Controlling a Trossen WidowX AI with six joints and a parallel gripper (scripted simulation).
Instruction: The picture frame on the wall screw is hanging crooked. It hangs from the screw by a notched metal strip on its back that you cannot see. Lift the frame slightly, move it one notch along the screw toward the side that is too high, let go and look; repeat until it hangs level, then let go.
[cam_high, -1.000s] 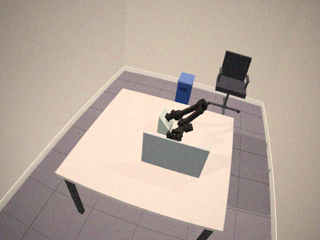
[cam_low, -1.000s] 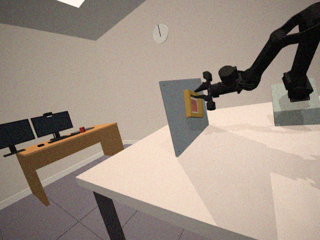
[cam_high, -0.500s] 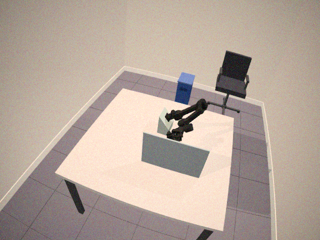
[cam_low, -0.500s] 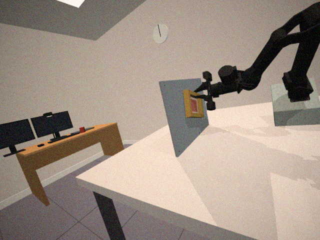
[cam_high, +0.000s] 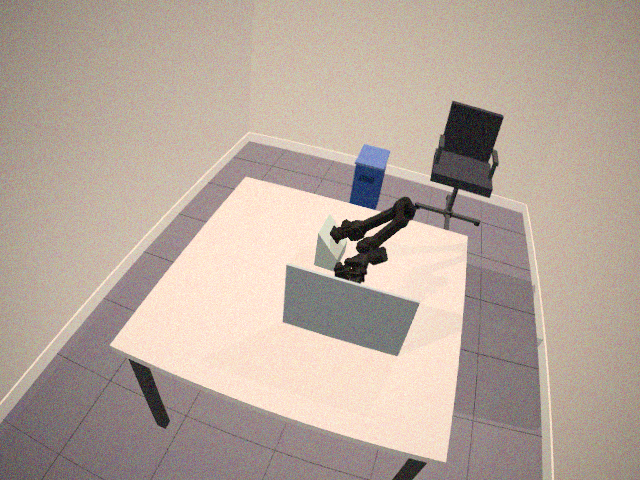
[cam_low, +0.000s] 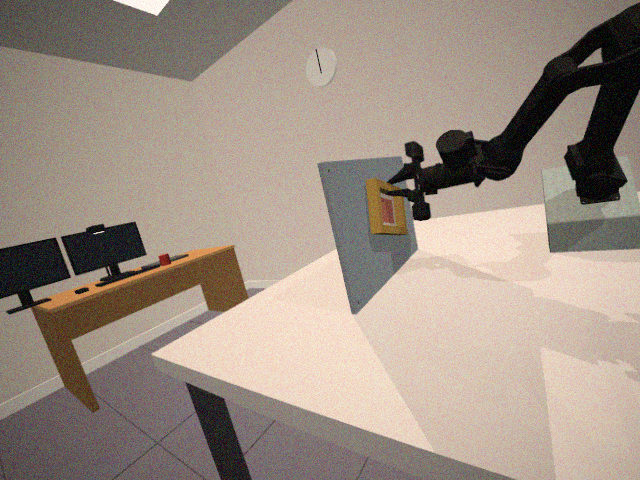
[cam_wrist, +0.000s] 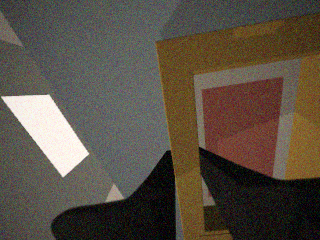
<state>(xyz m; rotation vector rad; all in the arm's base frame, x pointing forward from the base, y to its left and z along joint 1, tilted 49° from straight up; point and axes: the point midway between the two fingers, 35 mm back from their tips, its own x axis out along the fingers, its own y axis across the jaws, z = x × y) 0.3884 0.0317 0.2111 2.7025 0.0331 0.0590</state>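
The yellow picture frame (cam_low: 373, 211) (cam_wrist: 180, 100), with a white mat and red picture, is against the front of the grey upright panel (cam_high: 346, 315) (cam_low: 351, 248) (cam_wrist: 110, 75). In the exterior view its edges do not run parallel with the panel's; its left end looks higher than its right end. My gripper (cam_high: 351, 271) (cam_low: 385, 187) (cam_wrist: 182, 153) is shut on the frame's upper bar, one finger on the outer side and one over the inner side. The screw and the notched strip are hidden behind the frame. The top view shows only the panel's back.
The panel stands on the white table (cam_high: 222, 289) (cam_low: 289, 335). A pale green-grey block (cam_high: 326, 253) (cam_low: 589, 235) stands on the table under and beside the arm. A blue bin (cam_high: 368, 180) and an office chair (cam_high: 471, 134) stand beyond the table. A desk (cam_low: 155, 304) with monitors is farther off.
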